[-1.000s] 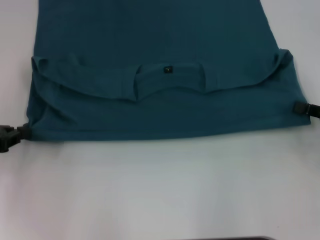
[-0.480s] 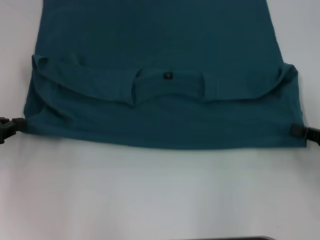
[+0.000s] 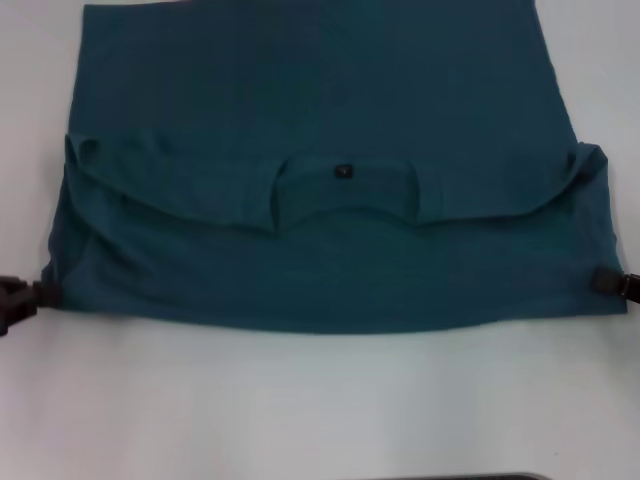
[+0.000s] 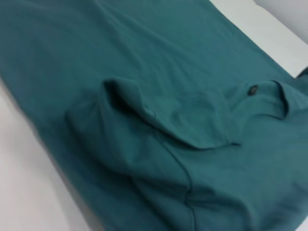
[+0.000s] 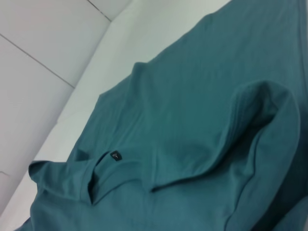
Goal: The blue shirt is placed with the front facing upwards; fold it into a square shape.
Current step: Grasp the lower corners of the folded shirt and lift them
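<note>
The blue shirt (image 3: 320, 110) lies on the white table with its plain side up. Its collar end is folded over toward me, showing the ribbed collar and the small black neck label (image 3: 343, 171). My left gripper (image 3: 30, 297) pinches the near left corner of the folded edge. At the near right corner my right gripper (image 3: 612, 283) does the same. Both hold the cloth taut between them. The left wrist view shows the folded layer (image 4: 159, 125) and the label (image 4: 251, 89). In the right wrist view the shirt (image 5: 192, 115) and the label (image 5: 115, 155) appear. No lettering shows.
White table (image 3: 320, 400) stretches between the shirt and me. A dark strip (image 3: 450, 477) runs along the bottom edge of the head view. A white tiled wall (image 5: 43, 72) stands beyond the table in the right wrist view.
Both grippers have drawn the folded edge nearer to me, dragging the whole shirt along the table. The shirt's far edge has come into the head view.
</note>
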### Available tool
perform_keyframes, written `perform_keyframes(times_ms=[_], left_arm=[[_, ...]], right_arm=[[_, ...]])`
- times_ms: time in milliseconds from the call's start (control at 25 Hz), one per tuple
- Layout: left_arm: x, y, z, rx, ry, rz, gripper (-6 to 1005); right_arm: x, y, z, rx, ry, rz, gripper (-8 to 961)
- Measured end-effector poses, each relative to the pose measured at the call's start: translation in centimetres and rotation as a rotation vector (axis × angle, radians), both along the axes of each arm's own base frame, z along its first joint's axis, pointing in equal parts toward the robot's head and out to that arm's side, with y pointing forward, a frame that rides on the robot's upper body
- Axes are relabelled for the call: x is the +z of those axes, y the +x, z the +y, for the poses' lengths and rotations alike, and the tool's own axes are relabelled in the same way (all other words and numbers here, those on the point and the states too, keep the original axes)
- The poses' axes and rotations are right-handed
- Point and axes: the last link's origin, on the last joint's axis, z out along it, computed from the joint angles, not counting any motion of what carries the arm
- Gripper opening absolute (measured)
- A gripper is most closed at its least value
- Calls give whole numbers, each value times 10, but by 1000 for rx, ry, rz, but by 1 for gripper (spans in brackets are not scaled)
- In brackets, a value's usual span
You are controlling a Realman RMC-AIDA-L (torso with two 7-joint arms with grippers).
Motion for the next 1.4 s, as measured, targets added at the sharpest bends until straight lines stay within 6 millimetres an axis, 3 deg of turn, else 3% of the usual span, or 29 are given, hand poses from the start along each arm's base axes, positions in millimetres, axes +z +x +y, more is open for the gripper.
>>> perform_keyframes(times_ms=[400,920,1400], left_arm=[[-1,-7,-21,14,-28,-23,1],[0,-13,-29,35,-41,-15,0],[-3,-12,-40,35,-95,-37,0]], right_arm=[[3,2,-11,9,7,10,47],[9,8,-46,-6,34,28,47],[5,8,-59,-2,24,36,49]])
